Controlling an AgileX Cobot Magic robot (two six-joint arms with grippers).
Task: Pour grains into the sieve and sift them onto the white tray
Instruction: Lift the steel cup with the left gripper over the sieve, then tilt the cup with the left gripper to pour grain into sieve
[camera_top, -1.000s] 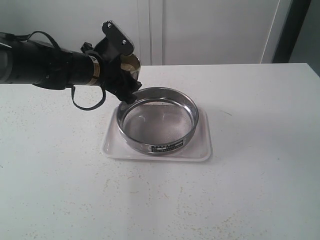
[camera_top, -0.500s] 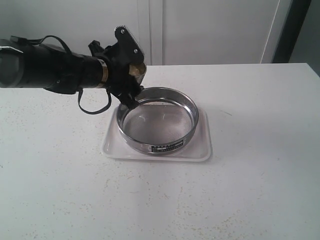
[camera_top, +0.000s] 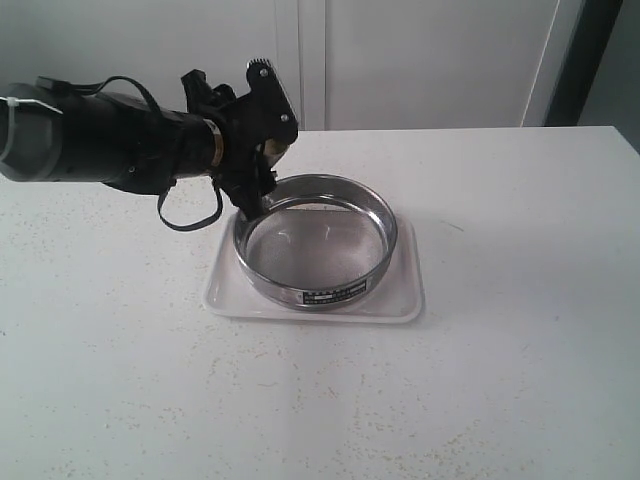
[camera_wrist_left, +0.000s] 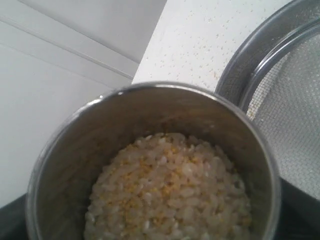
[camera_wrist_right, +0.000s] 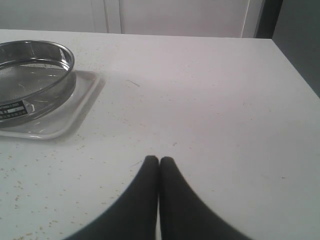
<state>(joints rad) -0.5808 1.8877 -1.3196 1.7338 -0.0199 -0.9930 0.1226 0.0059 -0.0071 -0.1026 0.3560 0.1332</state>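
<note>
My left gripper (camera_top: 268, 143) is shut on a small steel cup (camera_wrist_left: 150, 107), held tilted just above the far left rim of the sieve (camera_top: 385, 225). The cup is about half full of grains (camera_wrist_left: 170, 195), pale rice mixed with golden granules; none show on the mesh. The sieve, a shiny steel ring with a label strip, stands inside the white tray (camera_top: 408, 297). In the left wrist view the sieve's rim (camera_wrist_left: 272, 55) lies right beside the cup. My right gripper (camera_wrist_right: 159, 160) is shut and empty, low over the table, well apart from the sieve (camera_wrist_right: 35, 75) and tray (camera_wrist_right: 77, 105).
The white table (camera_top: 500, 380) carries scattered stray granules (camera_wrist_left: 200, 55), mostly near the tray and along the front. A white wall with cabinet doors (camera_top: 420, 60) runs behind the table's far edge. The table's right edge shows in the right wrist view.
The left arm has stayed nearly in place and rolled its wrist, so the cup is more tilted. The right gripper has not moved.
</note>
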